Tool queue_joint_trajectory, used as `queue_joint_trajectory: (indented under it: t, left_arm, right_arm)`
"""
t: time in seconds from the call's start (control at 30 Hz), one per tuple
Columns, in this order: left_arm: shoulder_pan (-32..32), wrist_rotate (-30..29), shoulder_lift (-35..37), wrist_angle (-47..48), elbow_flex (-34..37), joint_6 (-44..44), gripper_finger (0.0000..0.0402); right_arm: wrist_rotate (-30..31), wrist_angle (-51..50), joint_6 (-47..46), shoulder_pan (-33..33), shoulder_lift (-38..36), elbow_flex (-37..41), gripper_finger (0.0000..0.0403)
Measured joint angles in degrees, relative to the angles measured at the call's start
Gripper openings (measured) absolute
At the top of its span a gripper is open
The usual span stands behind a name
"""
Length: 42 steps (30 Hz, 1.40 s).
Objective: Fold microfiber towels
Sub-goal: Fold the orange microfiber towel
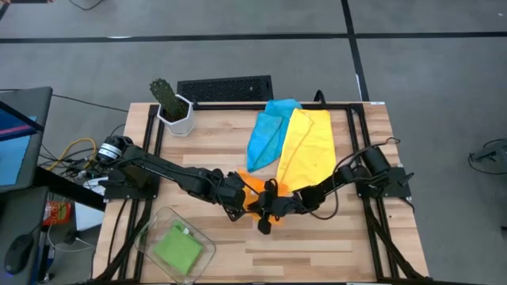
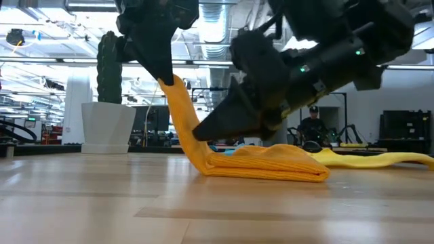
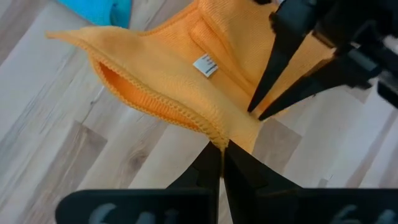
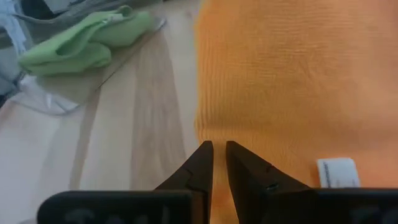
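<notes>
The orange towel (image 2: 264, 163) lies folded on the wooden table near its middle, with one corner drawn up. My left gripper (image 3: 222, 148) is shut on that raised corner and also shows in the low view (image 2: 165, 76). My right gripper (image 4: 217, 149) comes in low from the right, and its nearly closed tips meet the raised cloth (image 2: 201, 131). The yellow towel (image 1: 307, 146) and the light blue towel (image 1: 268, 133) lie spread at the far side. The green towel (image 1: 178, 247) sits folded in a clear container. My left gripper pinches the orange towel's stitched hem at a corner (image 3: 211, 132) between its two fingers, pointing steeply down from above. Two layers gape apart beside the grip. The corner is lifted and the cloth slopes down from it to the folded part (image 2: 285, 166) on the table. My right gripper has its fingertips (image 3: 264, 93) slightly open at the raised cloth's edge (image 3: 249, 121), a little below my left gripper's hold. It slants down from the table's right side. How many layers lie between the tips cannot be seen.
A green cactus in a white pot (image 1: 173, 109) stands at the far left corner, with a dark keyboard (image 1: 226, 89) behind the table's far edge. The clear container (image 1: 150, 237) takes up the near left. Bare wood lies along the near edge (image 1: 317, 253).
</notes>
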<state>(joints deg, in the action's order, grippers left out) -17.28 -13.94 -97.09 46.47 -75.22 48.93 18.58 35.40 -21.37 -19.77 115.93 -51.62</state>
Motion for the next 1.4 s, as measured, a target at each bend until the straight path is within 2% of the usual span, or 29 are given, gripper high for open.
queue_joint_trajectory:
  t: [0.17,0.33,0.6,0.73,0.9,1.07,1.23,1.4]
  left_arm:
    - [0.0,-0.03,0.02,-0.01,0.0,0.01,0.0]
    - [0.0,0.03,0.02,0.12,0.0,-0.2,0.0]
    - [0.0,0.12,0.0,1.05,0.0,-1.56,0.0]
    - [0.0,0.13,0.0,3.89,0.0,-2.41,0.0]
    - [0.02,0.09,-0.01,5.29,0.0,-2.84,0.0]
    - [0.02,1.58,-0.01,2.34,0.0,-2.86,0.0]
    - [0.02,3.3,0.0,-0.41,0.0,-3.19,0.0]
    - [0.02,4.69,-0.55,-4.74,0.0,-3.74,0.0]
  right_arm:
    - [-2.27,-2.08,1.65,1.14,0.32,-1.22,0.007]
    - [-1.96,-5.46,5.32,0.73,-7.54,-0.78,0.0067]
    - [6.39,-24.99,9.67,-3.65,-23.02,-0.58,0.0044]
    - [9.31,-32.45,7.44,-6.93,-26.32,-0.61,0.0028]
    - [13.39,-35.7,1.57,-11.72,-24.79,-0.69,0.0011]
    - [19.37,-38.28,-7.02,-15.14,-19.41,-0.56,0.002]
    - [18.87,-38.38,-11.72,-15.48,-14.41,-0.56,0.0019]
    - [18.45,-38.19,-12.87,-15.08,-12.5,-0.63,0.0014]
